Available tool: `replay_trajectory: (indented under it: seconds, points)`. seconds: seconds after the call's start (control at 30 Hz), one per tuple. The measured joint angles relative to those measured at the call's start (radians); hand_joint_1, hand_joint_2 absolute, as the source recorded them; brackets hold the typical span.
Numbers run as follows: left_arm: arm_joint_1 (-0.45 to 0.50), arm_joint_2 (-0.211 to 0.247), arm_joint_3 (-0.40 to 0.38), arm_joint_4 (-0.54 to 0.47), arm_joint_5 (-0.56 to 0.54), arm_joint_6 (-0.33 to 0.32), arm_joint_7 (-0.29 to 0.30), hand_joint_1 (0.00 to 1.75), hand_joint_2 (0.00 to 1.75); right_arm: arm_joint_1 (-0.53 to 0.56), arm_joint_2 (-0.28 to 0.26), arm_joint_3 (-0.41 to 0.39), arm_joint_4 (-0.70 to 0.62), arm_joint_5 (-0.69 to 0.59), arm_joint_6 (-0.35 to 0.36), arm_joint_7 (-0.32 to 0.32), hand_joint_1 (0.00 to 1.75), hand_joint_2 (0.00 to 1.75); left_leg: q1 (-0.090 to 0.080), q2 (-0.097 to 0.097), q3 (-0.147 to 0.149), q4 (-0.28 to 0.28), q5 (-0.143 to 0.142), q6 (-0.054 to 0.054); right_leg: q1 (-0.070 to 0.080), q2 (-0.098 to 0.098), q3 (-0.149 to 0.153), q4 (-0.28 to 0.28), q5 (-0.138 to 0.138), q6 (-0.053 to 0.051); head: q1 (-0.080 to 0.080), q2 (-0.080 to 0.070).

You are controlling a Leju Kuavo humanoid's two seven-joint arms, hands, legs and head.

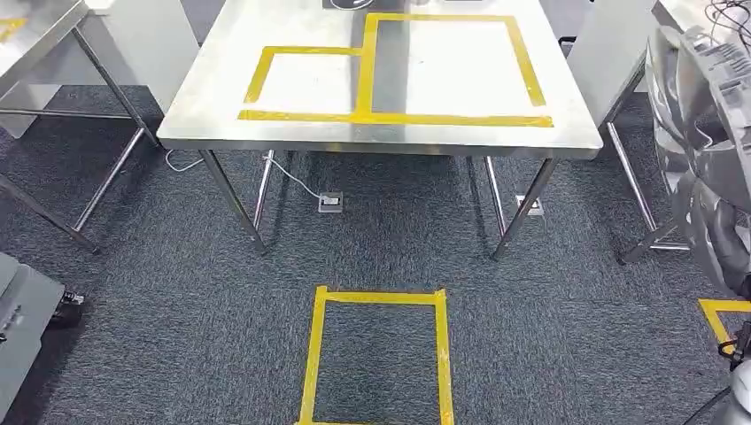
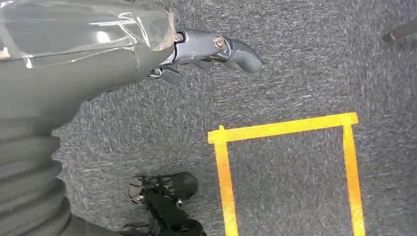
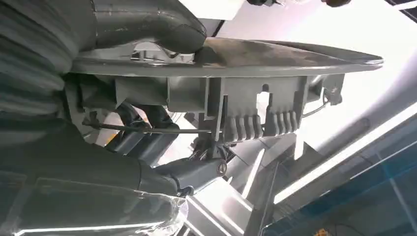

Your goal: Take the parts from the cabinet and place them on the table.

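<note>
Facing the steel table [image 1: 381, 133] across the grey carpet [image 1: 177, 328], I noted its top marked with two adjoining yellow tape rectangles [image 1: 390, 71], and a further yellow tape rectangle on the floor [image 1: 376, 354] between myself and the table. At the right edge of the head view, the part [image 1: 700, 150] was raised beside me: a grey moulded piece, large and irregular, well apart from the marked tabletop. In the right wrist view the part [image 3: 231, 93] presented as a broad, thin-edged shell with ribbed clips and webbing on its underside, and my right hand [image 3: 162, 147] gripped it, thumb bearing on the smooth outer face and fingers set among the ribs beneath. I judged it to be rigid plastic, light for its bulk, awkward to balance, its smooth face likely slippery and its thin edge and clips liable to crack under a knock; the ribbed underside near the middle appeared the soundest hold. My left hand [image 2: 196, 54] hung over the carpet beside the floor tape, holding nothing, fingers loosely curled; how far they were closed I could not tell.
</note>
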State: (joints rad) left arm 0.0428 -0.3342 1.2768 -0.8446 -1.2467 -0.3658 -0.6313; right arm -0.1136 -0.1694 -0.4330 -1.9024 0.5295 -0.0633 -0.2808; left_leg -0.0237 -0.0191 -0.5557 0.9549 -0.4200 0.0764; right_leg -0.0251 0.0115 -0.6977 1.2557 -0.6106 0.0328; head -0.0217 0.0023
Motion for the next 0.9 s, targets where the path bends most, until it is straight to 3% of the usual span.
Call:
replay_trajectory:
  seconds: [0.07, 0.1, 0.13, 0.17, 0.2, 0.27, 0.3, 0.33, 0.4, 0.43, 0.47, 0.5, 0.57, 0.6, 0.63, 0.67, 0.73, 0.77, 0.8, 0.83, 0.9]
  points:
    - [-0.001, 0.0, 0.0, 0.009, -0.002, 0.008, 0.0, 0.0, 1.75, 0.002, -0.012, -0.001, 0.002, -0.005, 0.0, -0.004, 1.71, 1.75, 0.002, -0.002, 0.024, 0.002, -0.02, -0.01, -0.011, -0.005, 0.04, -0.152, 0.097, 0.038, 0.0, 0.0]
    - [-0.002, 0.001, 0.0, 0.013, -0.003, 0.012, -0.001, 0.0, 1.75, 0.002, -0.018, -0.001, 0.003, -0.01, 0.001, -0.006, 1.71, 1.75, 0.002, -0.002, 0.033, 0.009, -0.035, -0.017, -0.019, -0.011, 0.063, -0.248, 0.177, 0.059, 0.0, 0.0]
    - [-0.002, 0.003, 0.0, 0.016, -0.005, 0.013, 0.0, 0.0, 1.75, 0.001, -0.021, -0.001, 0.006, -0.014, 0.001, -0.007, 1.71, 1.75, -0.004, -0.002, 0.039, 0.026, -0.05, -0.026, -0.012, -0.026, 0.066, -0.262, 0.199, 0.045, 0.001, 0.0]
    - [-0.003, 0.005, 0.0, 0.017, -0.008, 0.016, -0.001, 0.0, 1.75, 0.0, -0.022, 0.0, 0.009, -0.016, 0.003, -0.007, 1.71, 1.75, -0.005, -0.003, 0.032, 0.028, -0.061, -0.03, -0.008, -0.026, 0.081, -0.253, 0.188, 0.007, 0.0, 0.0]
    - [-0.003, 0.006, 0.0, 0.019, -0.009, 0.018, -0.001, 0.0, 1.75, 0.003, -0.026, 0.0, 0.01, -0.018, 0.004, -0.007, 1.71, 1.75, -0.005, 0.002, 0.037, 0.035, -0.07, -0.034, -0.006, -0.022, 0.079, -0.251, 0.199, -0.006, -0.003, 0.0]
    - [-0.005, 0.01, 0.0, 0.024, -0.009, 0.021, -0.002, 0.0, 1.75, 0.002, -0.034, 0.001, 0.016, -0.019, 0.009, -0.007, 1.71, 1.75, -0.001, 0.002, 0.037, 0.04, -0.077, -0.038, -0.01, -0.017, 0.083, -0.249, 0.195, -0.015, -0.002, 0.0]
    - [-0.007, 0.011, 0.0, 0.025, -0.01, 0.021, -0.002, 0.0, 1.75, 0.002, -0.038, 0.001, 0.018, -0.019, 0.011, -0.006, 1.71, 1.75, 0.003, 0.005, 0.019, 0.066, -0.076, -0.045, -0.011, -0.015, 0.089, -0.251, 0.192, -0.019, -0.001, 0.0]
    - [-0.008, 0.011, 0.0, 0.026, -0.009, 0.022, -0.002, 0.0, 1.75, 0.001, -0.041, 0.002, 0.019, -0.02, 0.013, -0.006, 1.71, 1.75, 0.006, 0.009, -0.012, 0.118, -0.084, -0.053, -0.012, -0.015, 0.092, -0.251, 0.188, -0.025, -0.002, 0.0]
    - [-0.01, 0.011, 0.0, 0.031, -0.009, 0.022, -0.002, 0.0, 1.75, -0.004, -0.048, 0.009, 0.023, -0.025, 0.021, -0.009, 1.71, 1.75, 0.015, 0.017, -0.117, 0.281, -0.147, -0.072, -0.01, -0.013, 0.096, -0.25, 0.181, -0.032, -0.002, 0.0]
    - [-0.01, 0.011, 0.0, 0.032, -0.009, 0.021, -0.003, 0.0, 1.75, -0.006, -0.052, 0.013, 0.027, -0.029, 0.022, -0.01, 1.71, 1.75, 0.018, 0.019, -0.168, 0.352, -0.177, -0.076, -0.009, -0.011, 0.099, -0.25, 0.176, -0.033, -0.003, 0.0]
    - [-0.01, 0.011, 0.0, 0.034, -0.009, 0.02, -0.002, 0.0, 1.75, -0.006, -0.055, 0.019, 0.032, -0.031, 0.024, -0.011, 1.71, 1.75, 0.018, 0.019, -0.197, 0.378, -0.18, -0.076, -0.006, -0.01, 0.105, -0.25, 0.171, -0.033, -0.003, 0.0]
    - [-0.01, 0.011, 0.0, 0.035, -0.009, 0.018, -0.002, 0.0, 1.75, -0.006, -0.058, 0.026, 0.037, -0.032, 0.03, -0.011, 1.71, 1.75, 0.018, 0.019, -0.202, 0.36, -0.154, -0.071, -0.002, -0.008, 0.113, -0.251, 0.166, -0.033, -0.003, 0.0]
    - [-0.009, 0.011, 0.001, 0.035, -0.009, 0.011, -0.002, 0.0, 1.75, -0.009, -0.069, 0.042, 0.045, -0.035, 0.04, -0.011, 1.71, 1.75, 0.011, 0.018, -0.15, 0.206, -0.042, -0.046, 0.013, -0.006, 0.134, -0.252, 0.153, -0.034, -0.003, 0.0]
    - [-0.01, 0.011, 0.001, 0.035, -0.008, 0.01, -0.002, 0.0, 1.75, -0.013, -0.075, 0.05, 0.048, -0.037, 0.043, -0.012, 1.71, 1.75, 0.002, 0.018, -0.116, 0.119, 0.01, -0.022, 0.017, -0.006, 0.142, -0.254, 0.149, -0.038, -0.003, 0.0]
    - [-0.01, 0.016, 0.001, 0.032, -0.008, 0.009, -0.002, 0.0, 1.75, -0.019, -0.078, 0.06, 0.054, -0.04, 0.047, -0.013, 1.71, 1.75, -0.015, 0.017, -0.092, 0.057, 0.035, 0.015, 0.012, -0.005, 0.148, -0.255, 0.144, -0.038, 0.0, 0.0]
    - [-0.012, 0.017, 0.0, 0.032, -0.01, 0.006, -0.002, 0.0, 1.75, -0.028, -0.082, 0.065, 0.058, -0.043, 0.051, -0.014, 1.71, 1.75, -0.015, 0.019, -0.093, 0.057, 0.018, 0.015, 0.023, -0.003, 0.15, -0.262, 0.143, -0.035, 0.005, 0.0]
    - [-0.012, 0.016, 0.0, 0.031, -0.009, 0.006, -0.002, 0.0, 1.75, -0.034, -0.085, 0.076, 0.066, -0.048, 0.058, -0.013, 1.71, 1.75, -0.021, 0.015, -0.086, 0.048, 0.023, 0.018, 0.014, -0.006, 0.152, -0.264, 0.138, -0.028, 0.004, 0.0]
    - [-0.012, 0.015, 0.001, 0.031, -0.009, 0.007, -0.002, 0.0, 1.75, -0.035, -0.09, 0.083, 0.068, -0.051, 0.061, -0.013, 1.71, 1.75, -0.022, 0.015, -0.077, 0.037, 0.026, 0.024, 0.017, -0.006, 0.158, -0.274, 0.139, -0.026, 0.003, 0.0]
    - [-0.011, 0.015, 0.0, 0.031, -0.011, 0.007, -0.002, 0.0, 1.75, -0.029, -0.095, 0.086, 0.069, -0.055, 0.064, -0.013, 1.71, 1.75, -0.005, 0.016, -0.046, -0.001, 0.044, 0.025, 0.023, -0.008, 0.156, -0.266, 0.134, -0.029, 0.003, 0.0]
    - [-0.013, 0.014, 0.0, 0.031, -0.011, 0.008, -0.002, 0.0, 1.75, -0.028, -0.098, 0.089, 0.072, -0.062, 0.071, -0.013, 1.71, 1.75, -0.008, 0.017, -0.028, -0.018, 0.049, 0.02, 0.021, -0.009, 0.151, -0.245, 0.126, -0.026, 0.008, 0.0]
    - [-0.018, 0.014, 0.0, 0.032, -0.014, 0.009, -0.002, 0.0, 1.75, -0.031, -0.105, 0.093, 0.076, -0.077, 0.077, -0.016, 1.71, 1.75, -0.006, 0.017, -0.024, -0.02, 0.048, 0.021, 0.016, -0.01, 0.071, -0.098, 0.062, -0.03, 0.008, 0.0]
